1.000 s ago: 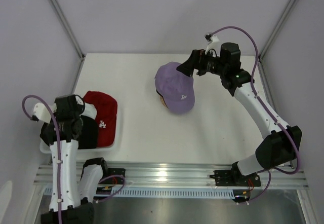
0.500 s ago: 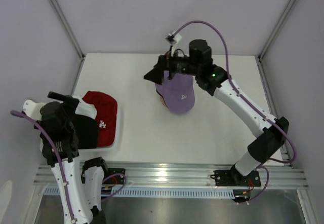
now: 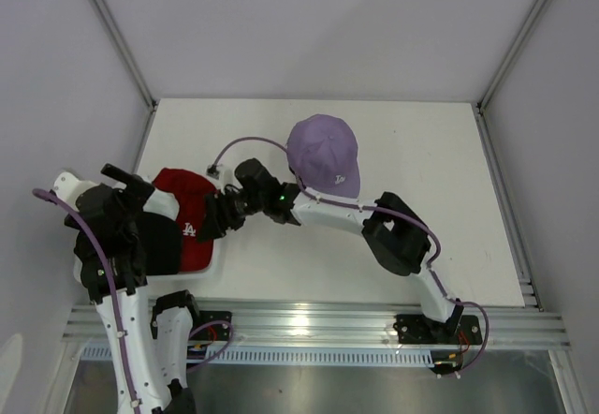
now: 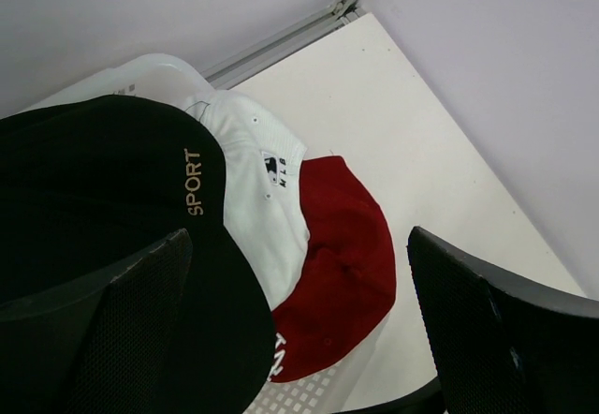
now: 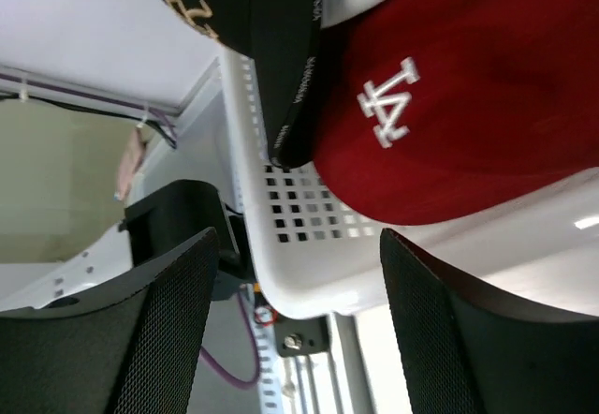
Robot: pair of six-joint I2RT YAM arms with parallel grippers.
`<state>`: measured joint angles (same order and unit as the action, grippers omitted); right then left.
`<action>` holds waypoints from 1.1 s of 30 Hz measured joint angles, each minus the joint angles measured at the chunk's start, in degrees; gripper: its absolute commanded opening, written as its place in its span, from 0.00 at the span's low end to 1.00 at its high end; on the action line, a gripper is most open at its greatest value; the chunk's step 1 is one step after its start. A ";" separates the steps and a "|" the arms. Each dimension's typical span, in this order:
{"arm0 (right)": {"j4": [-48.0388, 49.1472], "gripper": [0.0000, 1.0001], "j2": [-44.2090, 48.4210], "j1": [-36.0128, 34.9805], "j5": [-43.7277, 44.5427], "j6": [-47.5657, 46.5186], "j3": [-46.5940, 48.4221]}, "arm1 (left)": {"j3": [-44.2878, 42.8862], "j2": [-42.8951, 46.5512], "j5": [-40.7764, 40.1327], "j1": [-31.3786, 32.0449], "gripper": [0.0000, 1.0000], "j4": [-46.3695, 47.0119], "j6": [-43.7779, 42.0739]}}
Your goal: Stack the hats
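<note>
A lavender cap [image 3: 323,155] sits domed at the table's middle back. A red cap [image 3: 194,217] with a white logo lies in the white mesh basket [image 3: 214,260] at the left, partly under a white cap [image 4: 251,184] and a black cap [image 4: 94,189] lettered SPORT. My right gripper [image 3: 208,224] reaches across to the red cap [image 5: 459,86]; it [image 5: 298,334] is open, its fingers above the basket's right side at the cap's edge. Above the basket's caps my left gripper [image 3: 131,187] hangs open [image 4: 304,339] and holds nothing.
The right arm [image 3: 374,222] lies stretched low across the table's front half, just in front of the lavender cap. White enclosure walls [image 3: 56,77] stand on three sides. A metal rail [image 3: 309,325] runs along the near edge.
My right arm has swung from behind the lavender cap across to the basket and the red cap, its jaws narrowing a little. The left arm has shifted only slightly.
</note>
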<state>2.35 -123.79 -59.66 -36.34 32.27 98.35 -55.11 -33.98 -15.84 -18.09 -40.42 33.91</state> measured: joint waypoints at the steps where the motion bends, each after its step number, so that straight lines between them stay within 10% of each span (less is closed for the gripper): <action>1: 1.73 0.72 -0.02 -0.72 0.17 1.49 -1.51 | 0.07 0.00 -0.07 0.00 1.00 -0.02 -0.17; 12: 21.42 0.68 -3.06 -5.07 3.28 11.52 -2.78 | 2.97 0.74 -0.48 0.00 1.00 0.81 -0.57; 33: 18.12 0.56 -13.22 -6.45 7.17 11.32 9.99 | 3.04 0.72 -3.48 0.00 0.99 0.83 -1.49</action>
<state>20.47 -137.01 -66.11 -29.17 43.59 108.33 -52.07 -33.26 -19.31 -18.09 -39.59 32.42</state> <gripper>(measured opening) 0.586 0.994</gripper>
